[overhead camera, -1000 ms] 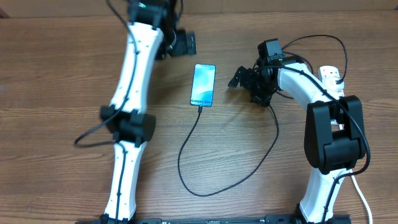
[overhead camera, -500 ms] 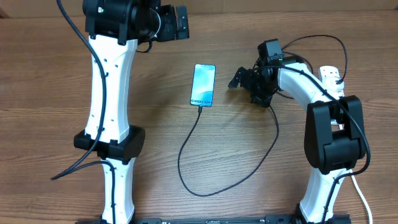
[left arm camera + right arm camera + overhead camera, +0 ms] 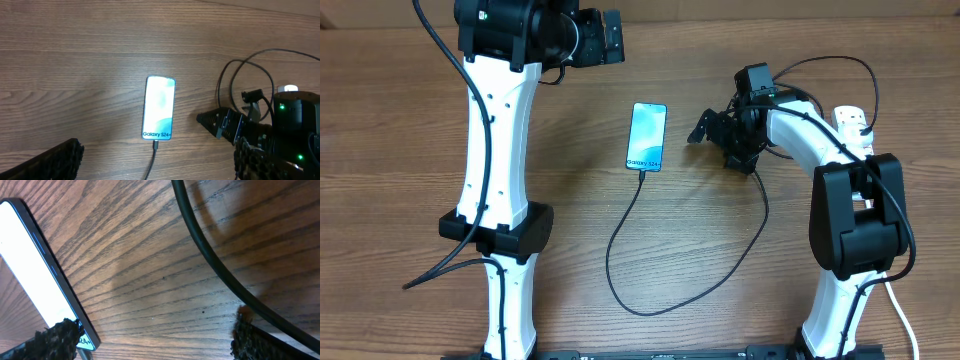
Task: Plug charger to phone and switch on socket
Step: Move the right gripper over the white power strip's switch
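The phone point(image 3: 647, 136) lies flat mid-table with its light-blue screen lit; it also shows in the left wrist view point(image 3: 159, 107) and at the left of the right wrist view point(image 3: 35, 275). The charger cable point(image 3: 650, 262) is plugged into the phone's near end and loops toward the right arm; it also shows in the right wrist view point(image 3: 210, 260). The socket point(image 3: 852, 122) is only partly visible behind the right arm. My left gripper point(image 3: 610, 36) is raised at the back, open and empty. My right gripper point(image 3: 705, 125) hovers just right of the phone, open and empty.
The black charger cable loops at the back right. A thick white cord point(image 3: 902, 315) runs off at the bottom right. The wooden table point(image 3: 410, 130) surrounds everything.
The left arm swung up and back between one second ago and half a second ago, then held. The right arm, phone and cable have not moved.
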Controlling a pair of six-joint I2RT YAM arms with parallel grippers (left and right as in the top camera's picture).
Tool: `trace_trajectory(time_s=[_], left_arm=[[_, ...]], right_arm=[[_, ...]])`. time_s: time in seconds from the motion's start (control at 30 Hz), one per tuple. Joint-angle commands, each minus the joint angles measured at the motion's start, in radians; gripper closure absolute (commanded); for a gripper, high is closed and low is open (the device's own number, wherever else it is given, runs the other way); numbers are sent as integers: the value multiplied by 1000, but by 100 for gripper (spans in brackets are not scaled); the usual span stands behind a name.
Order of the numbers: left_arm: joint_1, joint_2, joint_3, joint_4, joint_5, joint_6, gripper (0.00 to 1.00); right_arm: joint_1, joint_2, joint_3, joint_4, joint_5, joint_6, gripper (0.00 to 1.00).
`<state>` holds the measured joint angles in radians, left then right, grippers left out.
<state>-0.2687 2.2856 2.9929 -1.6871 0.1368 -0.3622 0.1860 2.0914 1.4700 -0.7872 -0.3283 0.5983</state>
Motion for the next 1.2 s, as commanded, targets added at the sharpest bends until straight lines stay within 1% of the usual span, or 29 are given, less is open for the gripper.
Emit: trace_trajectory(time_s=[0.0, 0.1, 0.17, 0.3, 0.37, 0.53, 0.7, 0.73, 0.77, 0.9, 1.0, 1.17], left_arm=[[0, 3, 0, -2, -14, 23, 0], [0, 3, 0, -2, -14, 23, 0], [0, 3, 0, -2, -14, 23, 0], [0, 3, 0, -2, -14, 23, 0], [0, 3, 0, -2, -14, 23, 0], [0, 3, 0, -2, -14, 23, 0], [0, 3, 0, -2, -14, 23, 0], [0, 3, 0, -2, -14, 23, 0], [0, 3, 0, -2, -14, 23, 0], [0, 3, 0, -2, -14, 23, 0], [0, 3, 0, -2, -14, 23, 0], [0, 3, 0, -2, -14, 23, 0]], right_arm=[[6, 3, -5, -16, 5, -5, 0], [10, 3, -5, -31, -23, -6, 0], [10, 3, -4, -27, -85, -48, 0], [9, -3, -2, -35, -175, -84, 9], [9, -19, -2, -46, -179, -84, 9], [9, -119, -2, -56, -197, -110, 9], [8, -280, 19, -58, -180, -111, 8], [8, -315, 26, -61, -165, -110, 7], [8, -372, 33, -64, -132, -110, 4], [8, -503, 37, -92, 20, -109, 2], [-2, -589, 37, -150, 193, -81, 0], [-65, -714, 37, -283, 469, -6, 0]])
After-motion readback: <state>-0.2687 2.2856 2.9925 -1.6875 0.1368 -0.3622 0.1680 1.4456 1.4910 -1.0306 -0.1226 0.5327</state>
